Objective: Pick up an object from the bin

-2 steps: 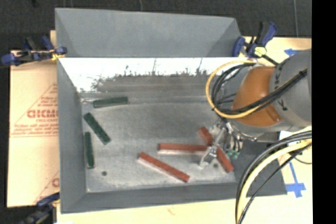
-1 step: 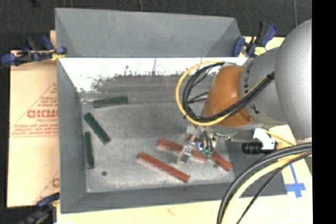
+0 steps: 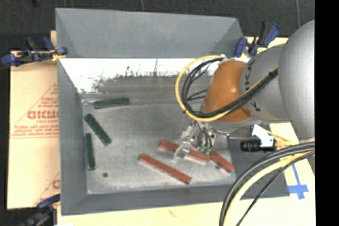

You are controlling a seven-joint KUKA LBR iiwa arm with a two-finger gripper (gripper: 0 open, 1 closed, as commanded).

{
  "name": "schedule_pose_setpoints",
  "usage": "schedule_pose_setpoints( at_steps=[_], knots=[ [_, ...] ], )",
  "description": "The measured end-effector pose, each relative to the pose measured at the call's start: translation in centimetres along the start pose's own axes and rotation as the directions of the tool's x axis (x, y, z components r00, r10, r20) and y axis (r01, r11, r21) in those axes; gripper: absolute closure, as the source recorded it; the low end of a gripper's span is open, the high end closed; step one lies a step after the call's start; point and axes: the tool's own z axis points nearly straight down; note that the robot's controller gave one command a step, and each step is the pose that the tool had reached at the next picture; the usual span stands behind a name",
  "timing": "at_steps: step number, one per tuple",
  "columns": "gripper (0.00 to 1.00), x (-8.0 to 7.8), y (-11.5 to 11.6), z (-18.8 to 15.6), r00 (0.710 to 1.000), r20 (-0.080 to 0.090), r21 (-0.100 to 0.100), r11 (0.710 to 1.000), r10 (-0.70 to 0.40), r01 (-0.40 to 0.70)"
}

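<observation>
camera view: end effector (image 3: pixel 195 144) sits low over a short red bar (image 3: pixel 168 146), that one lies flat, close between other red bars. can't tell how open it is or if it's got anything. green bars (image 3: pixel 98 129) are well left of it.

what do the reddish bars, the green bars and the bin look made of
Reddish-brown bars: flat, straight, dull matte faces; likely painted wood or plastic, the look leaves it open. Dark green bars: same flat shape and matte finish, probably the same stuff. Bin: grey sheet metal, with scuffed dark speckles and pale glare on its back slope.
</observation>
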Motion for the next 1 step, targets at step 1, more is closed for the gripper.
schedule_pose_setpoints(
  at_steps=[1],
  knots=[
    [1.0,-0.26,-0.16,-0.02,1.0,0.0,-0.001,1.0,0.001,-0.001]
  ],
)
